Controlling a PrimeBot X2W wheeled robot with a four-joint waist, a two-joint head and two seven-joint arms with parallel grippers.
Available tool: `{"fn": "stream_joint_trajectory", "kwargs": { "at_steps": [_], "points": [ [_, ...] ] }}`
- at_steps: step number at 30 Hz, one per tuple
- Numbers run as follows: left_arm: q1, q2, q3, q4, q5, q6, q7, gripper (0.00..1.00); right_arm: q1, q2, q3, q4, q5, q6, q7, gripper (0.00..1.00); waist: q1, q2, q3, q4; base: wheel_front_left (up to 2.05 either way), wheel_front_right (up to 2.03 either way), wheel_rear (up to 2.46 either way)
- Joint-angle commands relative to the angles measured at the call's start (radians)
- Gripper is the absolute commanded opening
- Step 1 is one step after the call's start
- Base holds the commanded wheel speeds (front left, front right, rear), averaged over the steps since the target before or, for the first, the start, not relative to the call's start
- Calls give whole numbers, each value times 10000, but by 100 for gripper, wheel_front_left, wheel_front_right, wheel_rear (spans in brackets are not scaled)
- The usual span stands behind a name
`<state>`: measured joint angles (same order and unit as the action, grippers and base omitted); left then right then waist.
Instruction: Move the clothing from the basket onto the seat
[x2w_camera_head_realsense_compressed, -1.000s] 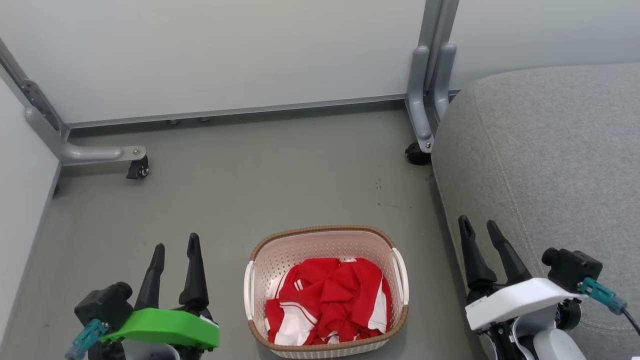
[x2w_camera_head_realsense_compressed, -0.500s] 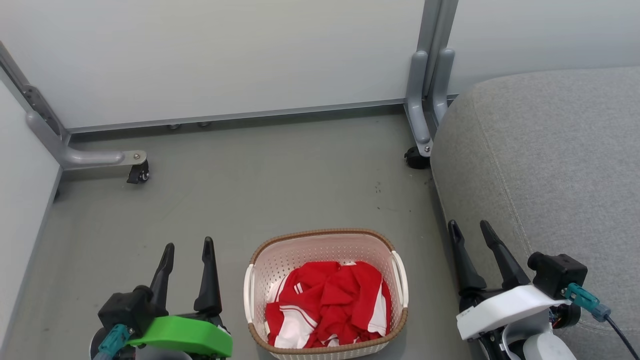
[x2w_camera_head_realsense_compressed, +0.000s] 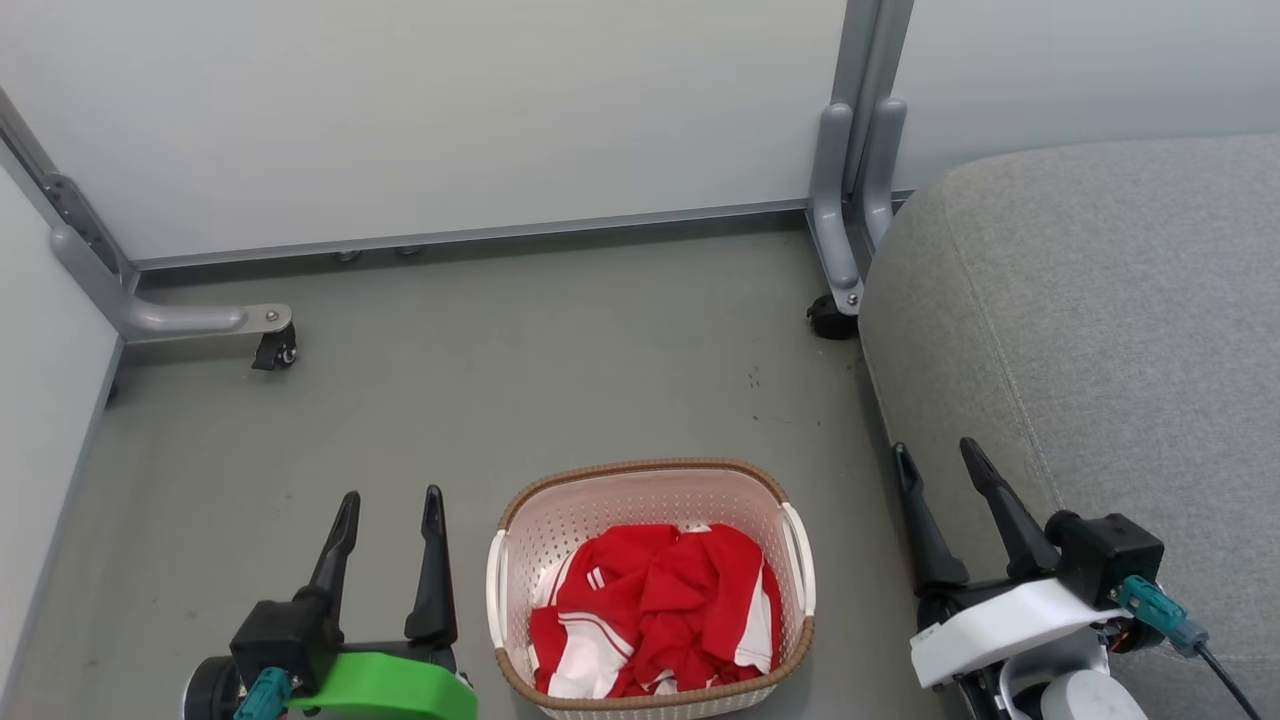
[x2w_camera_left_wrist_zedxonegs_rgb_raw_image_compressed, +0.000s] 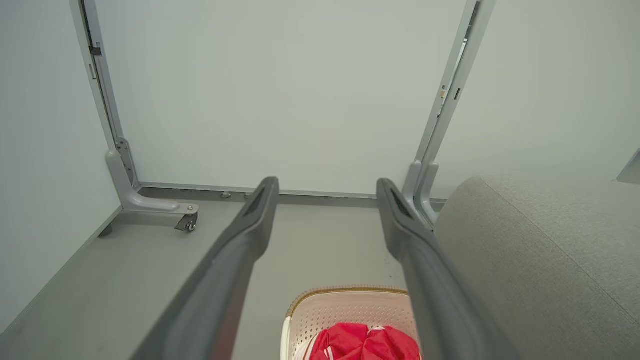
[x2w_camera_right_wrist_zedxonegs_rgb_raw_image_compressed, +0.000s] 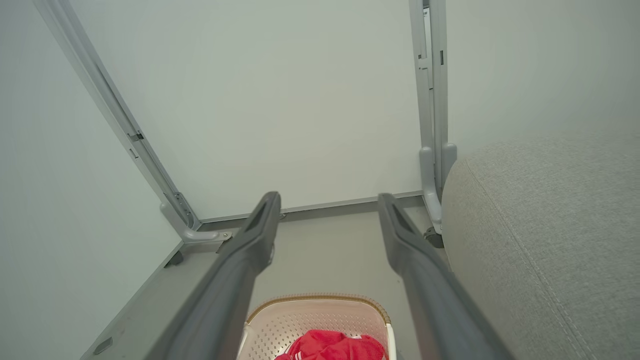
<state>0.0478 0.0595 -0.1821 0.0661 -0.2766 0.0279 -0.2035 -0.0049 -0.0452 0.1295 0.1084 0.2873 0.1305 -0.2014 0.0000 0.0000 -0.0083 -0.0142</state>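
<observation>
The basket (x2w_camera_head_realsense_compressed: 640, 466) stands on the grey floor (x2w_camera_head_realsense_compressed: 520, 360) between the 2 grippers. A narrow strip of bare floor separates its right handle from the seat (x2w_camera_head_realsense_compressed: 1100, 320), whose rounded front edge runs from the partition's foot down past the right gripper. Ahead of the basket, open floor reaches to the pale partition (x2w_camera_head_realsense_compressed: 450, 110). A side panel (x2w_camera_head_realsense_compressed: 40, 330) bounds it on the left. 2 grey metal feet intrude at the far corners, ending in the left caster (x2w_camera_head_realsense_compressed: 272, 352) and the right caster (x2w_camera_head_realsense_compressed: 826, 318).

The left gripper (x2w_camera_head_realsense_compressed: 391, 495) sits low, just left of the basket, its fingers pointing forward, spread apart and empty. The right gripper (x2w_camera_head_realsense_compressed: 936, 448) sits against the seat's front edge in the head view, its fingers leaning slightly left, likewise spread and empty.

The clothing (x2w_camera_head_realsense_compressed: 655, 610) lies inside the basket as 1 crumpled red-and-white heap, and I cannot tell how many garments make it up. Count: 1 basket, 1 seat, 2 casters.
</observation>
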Motion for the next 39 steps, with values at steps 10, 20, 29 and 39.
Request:
{"fn": "stream_joint_trajectory", "kwargs": {
  "at_steps": [10, 20, 29, 39],
  "points": [
    [201, -44, 248, 372, 756, -214, -250, 100, 171, -59, -149, -66, -674, 3, -275, 100, 0, 0, -48, -33, 0, 0, 0],
    [293, -81, 422, 328, 1010, -134, -453, 100, 292, -66, -198, -18, -1192, 3, -471, 100, 0, 0, -124, 69, 0, 0, 0],
    [343, -78, 641, 288, 1058, -120, -602, 100, 245, -71, -108, -88, -1696, 4, -621, 100, 0, 0, -112, 108, 0, 0, 0],
    [375, -77, 566, 356, 1237, -128, -609, 100, 267, -72, -154, -51, -1768, 2, -647, 100, 0, 0, -31, 100, 0, 0, 0]
  ]
}}
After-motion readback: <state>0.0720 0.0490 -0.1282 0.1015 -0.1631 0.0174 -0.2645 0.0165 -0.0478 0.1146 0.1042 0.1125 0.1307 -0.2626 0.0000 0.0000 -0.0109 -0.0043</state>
